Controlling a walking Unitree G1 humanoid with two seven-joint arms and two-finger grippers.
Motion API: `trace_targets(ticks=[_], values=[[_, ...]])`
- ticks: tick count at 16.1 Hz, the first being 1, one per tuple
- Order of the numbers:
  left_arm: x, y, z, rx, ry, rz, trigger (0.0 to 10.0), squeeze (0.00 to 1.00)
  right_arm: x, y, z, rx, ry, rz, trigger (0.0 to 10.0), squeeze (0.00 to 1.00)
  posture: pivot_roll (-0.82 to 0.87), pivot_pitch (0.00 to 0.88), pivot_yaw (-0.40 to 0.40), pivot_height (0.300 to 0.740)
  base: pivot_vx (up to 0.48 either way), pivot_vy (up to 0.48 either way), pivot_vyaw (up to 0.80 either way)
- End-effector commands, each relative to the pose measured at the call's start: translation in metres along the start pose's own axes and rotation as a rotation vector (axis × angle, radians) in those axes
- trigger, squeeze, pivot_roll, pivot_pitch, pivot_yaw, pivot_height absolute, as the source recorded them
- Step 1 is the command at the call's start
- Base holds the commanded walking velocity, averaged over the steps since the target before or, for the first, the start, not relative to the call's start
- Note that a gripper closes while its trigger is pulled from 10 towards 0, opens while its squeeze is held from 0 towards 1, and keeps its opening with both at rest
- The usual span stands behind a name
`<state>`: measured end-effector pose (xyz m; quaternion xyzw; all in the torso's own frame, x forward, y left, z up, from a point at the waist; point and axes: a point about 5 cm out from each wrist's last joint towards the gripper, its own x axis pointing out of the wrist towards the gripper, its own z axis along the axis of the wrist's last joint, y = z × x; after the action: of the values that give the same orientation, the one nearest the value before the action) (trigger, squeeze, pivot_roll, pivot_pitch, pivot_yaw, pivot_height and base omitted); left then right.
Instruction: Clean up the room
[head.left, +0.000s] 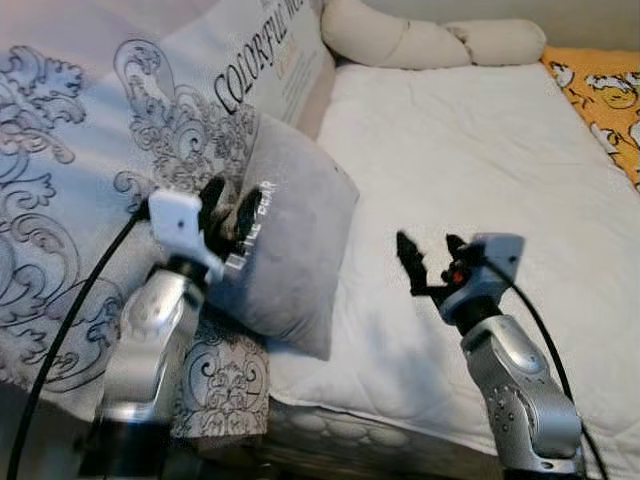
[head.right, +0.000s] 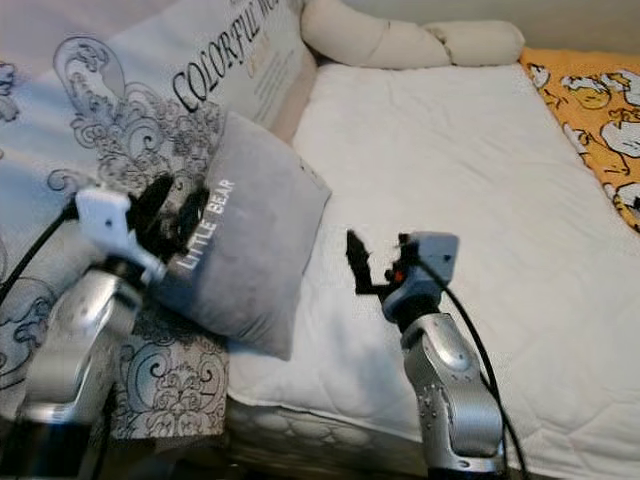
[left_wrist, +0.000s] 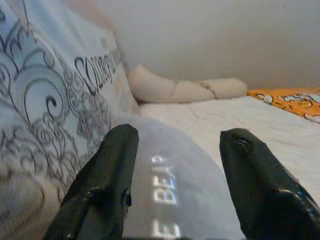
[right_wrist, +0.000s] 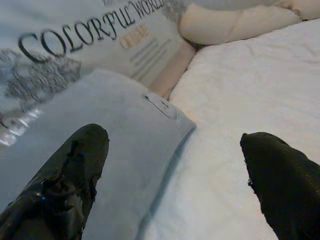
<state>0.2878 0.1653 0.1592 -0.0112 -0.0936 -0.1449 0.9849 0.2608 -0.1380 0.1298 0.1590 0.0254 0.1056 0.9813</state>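
Our left end effector (head.left: 232, 208) straddles the edge of the soft grey square cushion (head.left: 285, 260) lettered "LITTLE BEAR", fingers spread around it. Beyond it, a patterned duvet (head.left: 90, 170) reads "COLORFUL". Our right end effector (head.left: 428, 255) hovers spread over the white quilted bed (head.left: 470, 170), the cushion to its left.

We see two silver, rounded metal arms, the right one dotted with small screws, each trailed by a black cable. Our left gripper (head.left: 232, 208) and right gripper (head.left: 428, 255) each carry two long glossy black fingers on a pale grey wrist block, the right block showing a small red spot.
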Motion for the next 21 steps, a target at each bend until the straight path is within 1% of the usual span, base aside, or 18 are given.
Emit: trace_targets(ticks=[1,2,3,4,5,8,10,11,12,13,14,15,16,17,18,20,21], values=[[-0.002,0.001,0.009,0.001,-0.015,0.012,10.0,1.00,0.000,0.002,0.007,-0.004,-0.032,-0.026,10.0,1.00,-0.05,0.000,0.047,0.740,0.000,-0.480,0.00],[-0.002,0.000,0.010,0.002,-0.007,0.015,10.0,1.00,0.000,-0.001,0.008,-0.048,-0.053,-0.071,10.0,1.00,-0.04,0.000,0.042,0.740,0.000,-0.480,0.00],[-0.003,-0.001,0.010,0.008,-0.002,0.021,10.0,1.00,-0.001,-0.001,0.014,-0.084,-0.125,-0.063,10.0,1.00,-0.03,0.000,0.029,0.740,0.000,-0.480,0.00],[-0.005,-0.001,0.010,0.011,0.004,0.028,10.0,1.00,-0.002,-0.003,0.018,-0.075,-0.169,-0.082,10.0,1.00,-0.03,0.000,0.027,0.740,0.000,-0.480,0.00],[-0.008,0.002,0.008,0.013,0.020,0.048,10.0,1.00,-0.002,-0.004,0.022,-0.068,-0.186,-0.088,10.0,1.00,-0.03,0.000,0.021,0.740,0.000,-0.480,0.00],[-0.012,0.005,0.004,0.027,0.052,0.063,10.0,1.00,-0.003,-0.009,0.023,-0.051,-0.188,-0.134,10.0,1.00,-0.03,0.000,0.015,0.740,0.000,-0.480,0.00],[-0.015,0.005,0.002,0.027,0.066,0.072,10.0,1.00,-0.002,-0.012,0.022,-0.002,-0.187,-0.149,10.0,1.00,-0.03,0.000,0.012,0.740,0.000,-0.480,0.00],[-0.015,0.005,0.000,0.026,0.075,0.082,10.0,1.00,0.000,-0.017,0.016,-0.024,-0.143,-0.187,10.0,1.00,-0.02,0.000,0.005,0.740,0.000,-0.480,0.00],[-0.016,0.006,-0.002,0.027,0.088,0.098,10.0,1.00,0.001,-0.019,0.009,-0.082,-0.098,-0.190,10.0,1.00,-0.03,0.000,0.007,0.740,0.000,-0.480,0.00],[-0.015,0.006,-0.003,0.030,0.092,0.100,10.0,1.00,0.001,-0.020,0.007,-0.092,-0.084,-0.196,10.0,1.00,-0.03,0.000,0.010,0.740,0.000,-0.480,0.00],[-0.016,0.005,-0.008,0.032,0.117,0.104,10.0,1.00,-0.001,-0.021,0.006,-0.129,-0.060,-0.233,10.0,1.00,-0.04,0.000,0.015,0.740,0.000,-0.480,0.00],[-0.018,0.006,-0.012,0.036,0.136,0.109,10.0,1.00,-0.002,-0.027,0.008,-0.155,-0.061,-0.284,10.0,1.00,-0.05,0.000,0.021,0.740,0.000,-0.480,0.00],[-0.021,0.008,-0.016,0.045,0.157,0.116,10.0,1.00,-0.004,-0.031,0.008,-0.136,-0.056,-0.312,10.0,1.00,-0.05,0.000,0.021,0.740,0.000,-0.480,0.00],[-0.023,0.009,-0.019,0.056,0.173,0.121,10.0,1.00,-0.004,-0.033,0.006,-0.153,-0.044,-0.315,10.0,1.00,-0.05,0.000,0.020,0.740,0.000,-0.480,0.00],[-0.024,0.011,-0.020,0.061,0.181,0.126,10.0,1.00,-0.005,-0.033,0.005,-0.147,-0.045,-0.315,10.0,1.00,-0.05,0.000,0.020,0.740,0.000,-0.480,0.00],[-0.027,0.018,-0.027,0.066,0.210,0.186,10.0,1.00,-0.007,-0.036,-0.003,-0.147,0.003,-0.327,10.0,1.00,-0.05,0.000,0.019,0.740,0.000,-0.480,0.00],[-0.027,0.019,-0.027,0.073,0.214,0.194,10.0,1.00,-0.008,-0.038,-0.004,-0.143,0.017,-0.343,10.0,1.00,-0.05,0.000,0.018,0.740,0.000,-0.480,0.00]])
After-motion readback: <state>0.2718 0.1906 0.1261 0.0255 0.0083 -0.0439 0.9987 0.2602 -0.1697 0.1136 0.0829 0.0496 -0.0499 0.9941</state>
